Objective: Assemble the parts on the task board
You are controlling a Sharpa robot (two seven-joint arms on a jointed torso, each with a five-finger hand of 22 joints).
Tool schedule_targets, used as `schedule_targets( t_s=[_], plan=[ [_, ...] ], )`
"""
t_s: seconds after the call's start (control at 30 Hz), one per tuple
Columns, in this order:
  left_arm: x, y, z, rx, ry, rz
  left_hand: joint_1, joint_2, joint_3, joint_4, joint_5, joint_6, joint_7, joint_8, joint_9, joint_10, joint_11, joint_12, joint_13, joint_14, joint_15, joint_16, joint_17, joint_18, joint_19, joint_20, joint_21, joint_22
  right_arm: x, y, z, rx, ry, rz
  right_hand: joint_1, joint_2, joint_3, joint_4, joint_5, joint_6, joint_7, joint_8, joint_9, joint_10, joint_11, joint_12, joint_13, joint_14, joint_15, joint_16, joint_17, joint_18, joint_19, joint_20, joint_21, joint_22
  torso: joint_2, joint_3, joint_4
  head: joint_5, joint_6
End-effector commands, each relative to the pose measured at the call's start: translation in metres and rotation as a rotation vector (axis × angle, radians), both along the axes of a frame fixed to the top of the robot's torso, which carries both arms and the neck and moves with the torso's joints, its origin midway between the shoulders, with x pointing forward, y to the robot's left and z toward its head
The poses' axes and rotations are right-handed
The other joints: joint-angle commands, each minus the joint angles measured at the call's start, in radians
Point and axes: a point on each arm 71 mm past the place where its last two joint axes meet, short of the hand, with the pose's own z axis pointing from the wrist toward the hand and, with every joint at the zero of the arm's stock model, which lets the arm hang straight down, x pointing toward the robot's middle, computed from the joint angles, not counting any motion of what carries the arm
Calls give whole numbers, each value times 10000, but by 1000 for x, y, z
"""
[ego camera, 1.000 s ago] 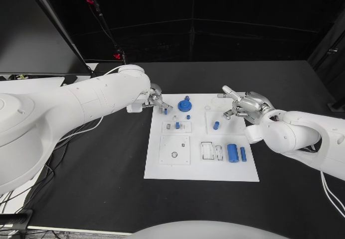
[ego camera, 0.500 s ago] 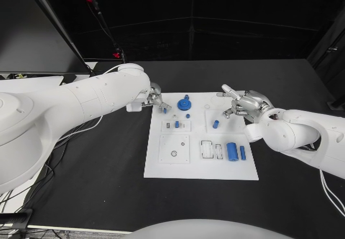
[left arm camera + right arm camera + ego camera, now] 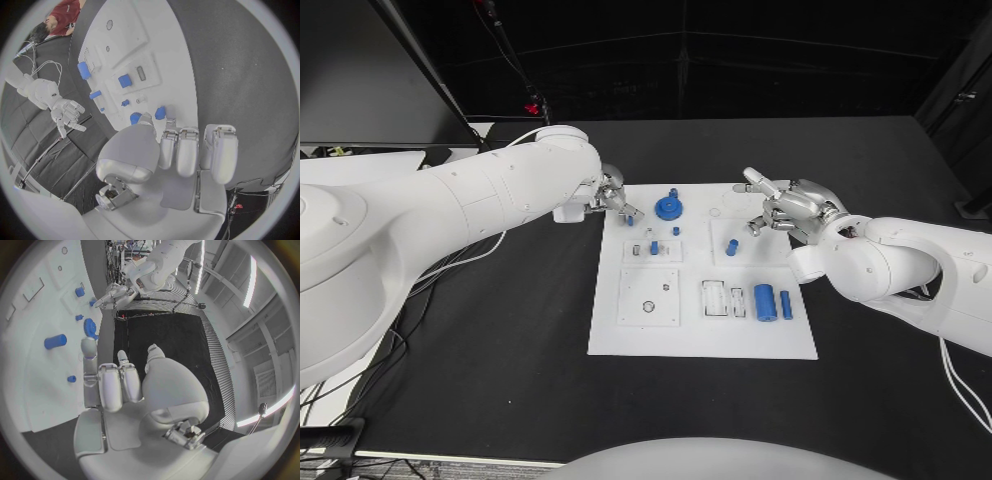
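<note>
Board: white, mid-surface.
Gear: blue, board's far edge.
Left robot hand: beside board's far-left corner; grip state cannot be told.
Right robot hand: over far-right edge, fingers spread, empty.
Risk: left fingers may knock the nearby small peg.

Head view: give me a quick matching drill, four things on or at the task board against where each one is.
Things:
1. blue gear
2. large blue cylinder
3. left robot hand
4. right robot hand

Places:
A. board's near right part
B. board's far left corner
C. board's far right edge
D. far end of board, near the middle

Pairs: 1-D, 2-A, 3-B, 4-C
</note>
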Motion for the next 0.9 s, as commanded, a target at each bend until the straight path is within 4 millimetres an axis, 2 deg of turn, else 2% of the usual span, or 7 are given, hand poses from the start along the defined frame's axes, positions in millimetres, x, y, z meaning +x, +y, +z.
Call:
schedule_targets(
  t_s=[0.03,0.6,0.77,0.9],
  plan=[
    [0,-2,1,-68,31,-175,431,308,83,-1,124,92,-18,-60,-27,1058,-49,-24,2573,1031,-89,8,2634,-65,1044,-39,32,2634,0,2,1,61,-9,99,32,42,-24,-9,52,-54,13,25,-13,17,24,15,1177,-79,12,-41,762,84,-66,36,-62,-7,0,-2,-6,-5,-7],
    [0,-3,1,-143,1,-235,956,371,384,2,616,140,-49,-196,-118,1058,-77,-24,2573,1031,-120,8,2634,-65,1044,-68,32,2634,0,1,1,51,-12,72,52,46,-27,-22,87,-61,14,28,-13,14,26,15,1172,-84,15,-42,755,88,-81,38,-94,-17,2,4,-4,-59,-33],
    [-1,-3,1,-156,20,-264,1204,330,573,6,960,166,-60,-251,-152,1058,-88,-24,2573,1031,-133,8,2634,-65,1044,-80,32,2634,0,1,1,50,-7,73,55,48,-27,-24,92,-62,14,28,-13,11,27,13,1169,-87,15,-43,753,88,-83,38,-98,-18,2,-3,-14,-70,-47],
    [-1,-4,1,-161,20,-272,1511,175,779,-7,1413,175,-77,-292,-170,1058,-104,-24,2573,1031,-147,8,2634,-65,1044,-92,32,2634,0,1,1,49,-2,83,59,49,-27,-27,98,-62,15,29,-13,3,27,7,1161,-92,16,-46,746,94,-102,39,-125,-31,2,-4,-6,-93,-62]
  ],
)
